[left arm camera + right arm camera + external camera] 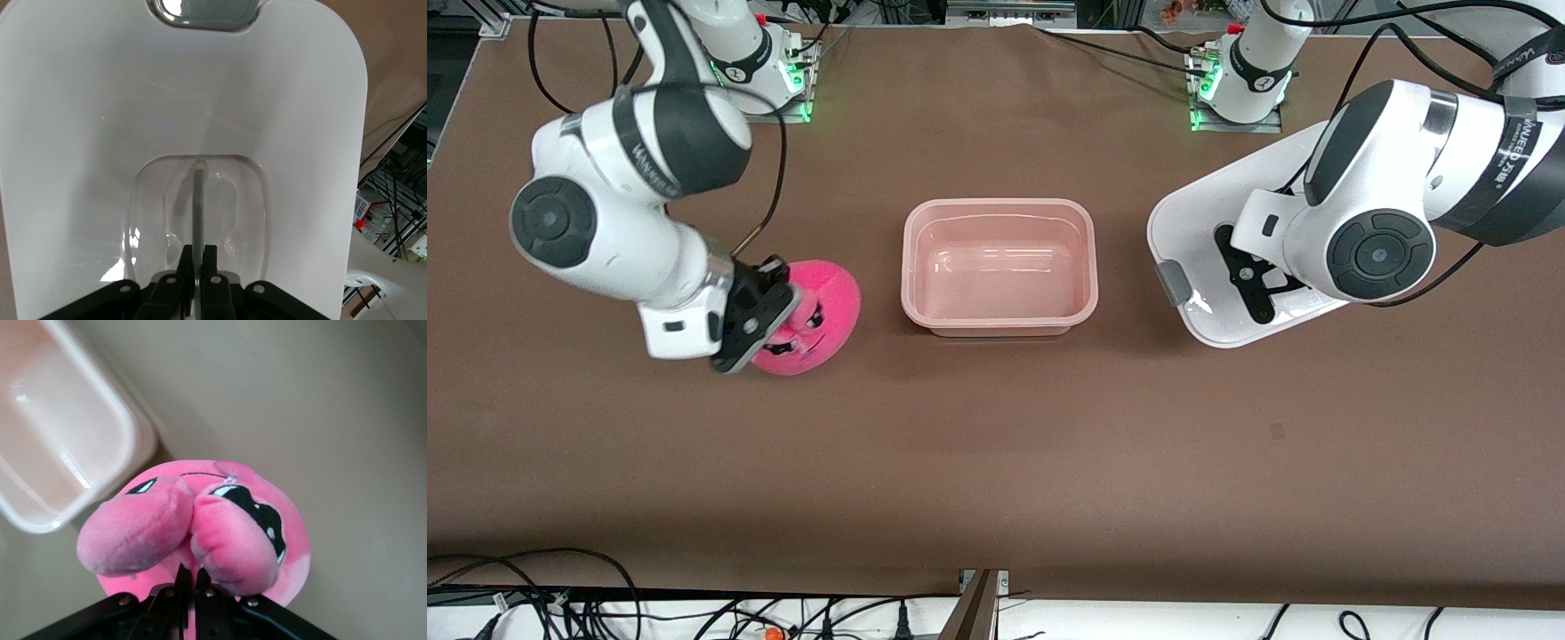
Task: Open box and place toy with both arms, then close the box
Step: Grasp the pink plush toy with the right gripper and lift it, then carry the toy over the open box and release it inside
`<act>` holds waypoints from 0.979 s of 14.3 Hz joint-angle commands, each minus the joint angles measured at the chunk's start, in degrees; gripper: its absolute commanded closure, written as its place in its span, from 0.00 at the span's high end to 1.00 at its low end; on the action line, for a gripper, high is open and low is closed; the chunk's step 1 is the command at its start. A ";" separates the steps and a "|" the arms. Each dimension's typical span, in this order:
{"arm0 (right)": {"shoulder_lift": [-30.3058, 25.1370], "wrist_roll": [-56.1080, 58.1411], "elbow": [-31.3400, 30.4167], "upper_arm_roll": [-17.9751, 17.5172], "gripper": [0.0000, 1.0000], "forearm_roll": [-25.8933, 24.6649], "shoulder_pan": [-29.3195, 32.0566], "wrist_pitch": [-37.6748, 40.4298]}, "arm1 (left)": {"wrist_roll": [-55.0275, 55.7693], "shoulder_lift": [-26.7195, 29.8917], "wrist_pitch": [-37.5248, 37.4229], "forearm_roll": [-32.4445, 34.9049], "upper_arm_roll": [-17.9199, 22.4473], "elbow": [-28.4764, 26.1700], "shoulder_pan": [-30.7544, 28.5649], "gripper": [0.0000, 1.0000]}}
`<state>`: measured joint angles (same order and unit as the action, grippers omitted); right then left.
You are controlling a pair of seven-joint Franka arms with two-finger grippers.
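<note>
We see the right gripper [760, 331] clenched on the toy [811, 316], at nine o'clock from the open box [999, 265]; its thin pinch risks slipping. The left gripper [1252, 277] grasps the lid [1202, 233] at three o'clock.

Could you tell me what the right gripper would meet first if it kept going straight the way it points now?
Nothing new: the right gripper is already shut on the toy. Pointing downward, it would probably press the toy onto the table beneath, beside the open box. The toy's height is unclear.
</note>
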<state>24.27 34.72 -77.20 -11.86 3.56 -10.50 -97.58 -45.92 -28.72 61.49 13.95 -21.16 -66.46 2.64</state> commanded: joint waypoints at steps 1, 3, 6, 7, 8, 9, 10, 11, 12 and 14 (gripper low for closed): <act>0.17 6.05 2.59 -3.34 0.00 -1.27 -1.44 1.95 | -6.98 0.69 2.41 2.83 -0.46 -0.77 -0.62 0.00; 0.17 6.50 2.59 -5.27 0.00 -5.04 -5.30 2.21 | -7.34 0.60 2.67 2.75 -0.46 -0.86 -1.41 0.00; 0.78 3.97 2.32 -5.37 0.00 -9.96 -14.52 2.22 | -7.61 0.60 2.85 2.83 -0.46 -0.86 -1.41 0.00; 0.87 1.08 2.15 -5.37 0.00 -11.11 -16.81 1.95 | -7.61 0.60 3.29 2.83 -0.37 -0.86 -1.41 0.00; 1.39 -0.78 1.97 -5.37 0.00 -11.30 -18.48 2.21 | -7.61 0.60 3.38 2.83 -0.46 -0.86 -1.50 0.00; 1.66 -1.58 1.80 -5.45 0.00 -11.39 -19.89 2.30 | -7.61 0.60 3.38 2.83 -0.46 -0.86 -1.50 0.00; 1.66 -1.94 1.19 -5.37 0.00 -11.47 -21.04 2.30 | -7.61 0.51 3.46 2.83 -0.46 -0.95 -1.50 0.00; 1.75 -2.03 0.92 -5.37 0.00 -12.17 -21.40 2.30 | -7.61 0.51 3.47 2.83 -0.46 -1.12 -1.50 0.00; 1.84 -1.85 0.74 -5.37 0.00 -13.05 -21.40 2.30 | -7.70 0.60 3.47 2.83 -0.46 -1.12 -1.50 0.00; 2.80 -1.50 0.39 -5.37 0.00 -13.49 -21.40 1.69 | -7.70 0.51 3.47 2.83 -0.46 -1.12 -1.41 0.00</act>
<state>26.79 32.72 -76.62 -17.34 -8.90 -32.29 -96.08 -52.04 -28.93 64.33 15.14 -21.13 -66.72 1.56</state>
